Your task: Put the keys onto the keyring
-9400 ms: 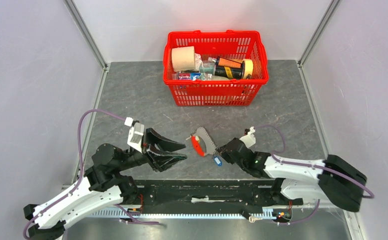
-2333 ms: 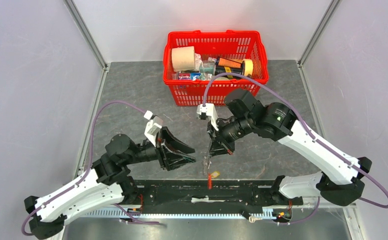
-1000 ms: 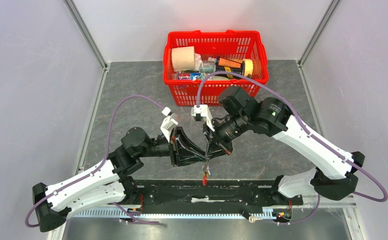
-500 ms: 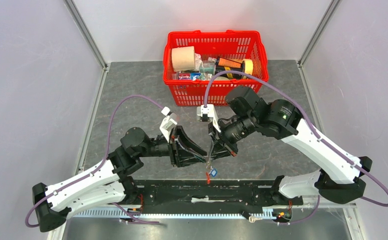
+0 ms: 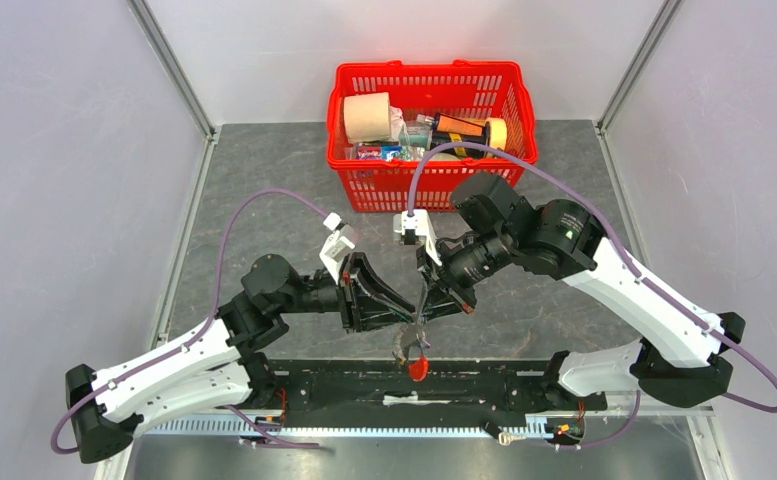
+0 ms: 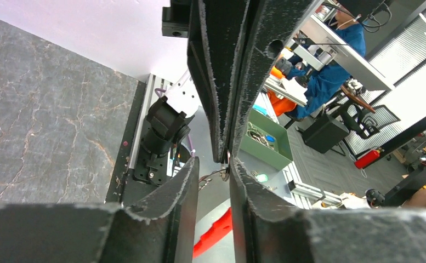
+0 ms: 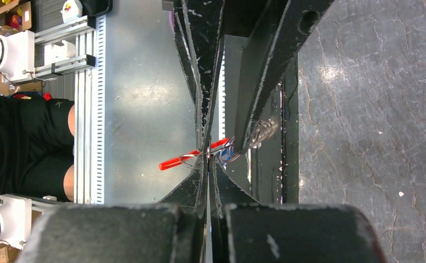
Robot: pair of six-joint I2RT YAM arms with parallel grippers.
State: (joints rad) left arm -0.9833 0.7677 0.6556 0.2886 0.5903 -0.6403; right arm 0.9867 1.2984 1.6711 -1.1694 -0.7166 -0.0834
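Keyring [image 5: 414, 358]: a small bundle hanging free in the air, clear of the counter [image 5: 264, 190], at the 6 o'clock edge above the black base rail [image 5: 364, 372]. Its short red strap [image 7: 176, 161] dangles lowest. The silvery coiled cord [image 7: 262, 130] lies against one finger of the left pincer. A thin wire loop sits at the top of the bundle. A small blue-headed key [image 7: 225, 158] shows just beside the gripping point. Whether it is threaded on cannot be told.

Right pincer [image 5: 422, 316]: comes in from 1 o'clock with its tips pointing down. It is clenched tight on the thin metal at the top of the keyring and carries the bundle.

Left pincer [image 5: 407, 318]: comes in from 9 o'clock. Its fingers [image 6: 186, 181] stand partly apart, one on each side of the right pincer's tips, and grip nothing that can be seen.

Red basket [image 5: 431, 68]: at 12 o'clock on the counter, well apart from the keyring, filled with assorted goods.
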